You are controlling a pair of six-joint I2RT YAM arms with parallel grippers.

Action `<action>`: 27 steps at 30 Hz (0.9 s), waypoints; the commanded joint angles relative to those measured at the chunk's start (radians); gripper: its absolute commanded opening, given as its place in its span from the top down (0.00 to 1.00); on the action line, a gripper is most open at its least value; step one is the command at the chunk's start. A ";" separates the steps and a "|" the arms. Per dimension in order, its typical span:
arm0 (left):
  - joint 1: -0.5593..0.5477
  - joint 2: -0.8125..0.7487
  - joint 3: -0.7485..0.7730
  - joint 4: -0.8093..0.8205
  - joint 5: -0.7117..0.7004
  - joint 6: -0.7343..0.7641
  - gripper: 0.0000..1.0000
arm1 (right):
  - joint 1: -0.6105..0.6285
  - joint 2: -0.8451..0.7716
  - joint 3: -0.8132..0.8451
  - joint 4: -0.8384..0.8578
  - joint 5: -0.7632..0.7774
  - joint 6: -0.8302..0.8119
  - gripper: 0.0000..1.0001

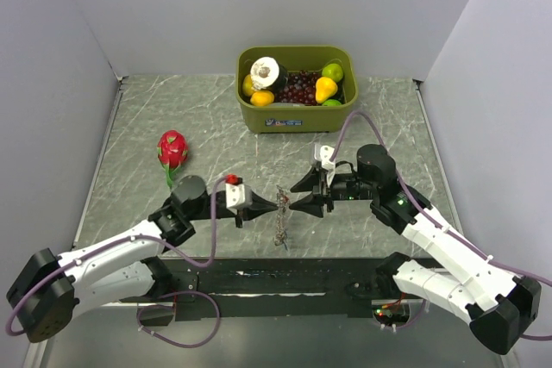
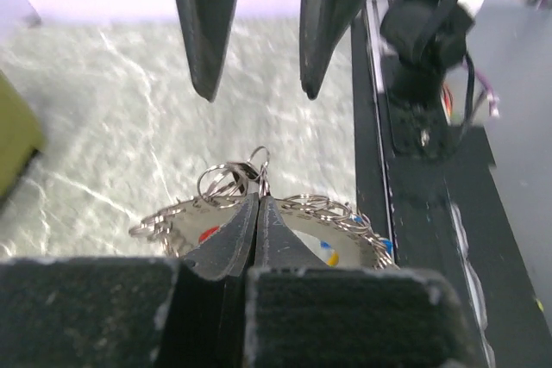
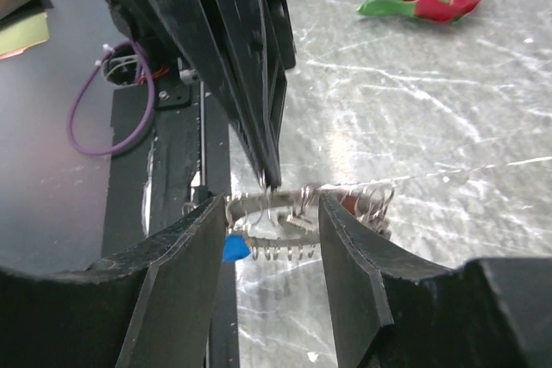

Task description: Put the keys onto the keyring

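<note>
On the left, the left gripper reaches toward the middle with its jaws closed, pinching a small wire loop on the rim of the keyring. The ring hangs from that pinch between the two arms, near the front edge of the table, and seems lifted. Several keys already dangle from it: a blue head, a red one and a yellowish one show. To the right, the right gripper faces the left one with its fingers spread apart, both on the right side of the ring, gripping nothing. No loose key is visible elsewhere, so the threading looks largely done; whether any key remains I cannot tell.
</note>
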 commanded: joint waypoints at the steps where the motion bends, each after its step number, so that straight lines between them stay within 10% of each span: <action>1: 0.010 -0.056 -0.083 0.434 -0.040 -0.157 0.99 | -0.011 -0.016 0.000 0.051 -0.058 0.011 0.46; 27: 0.052 -0.001 -0.084 0.617 0.130 -0.273 0.99 | -0.003 0.064 -0.023 0.179 -0.122 0.085 0.45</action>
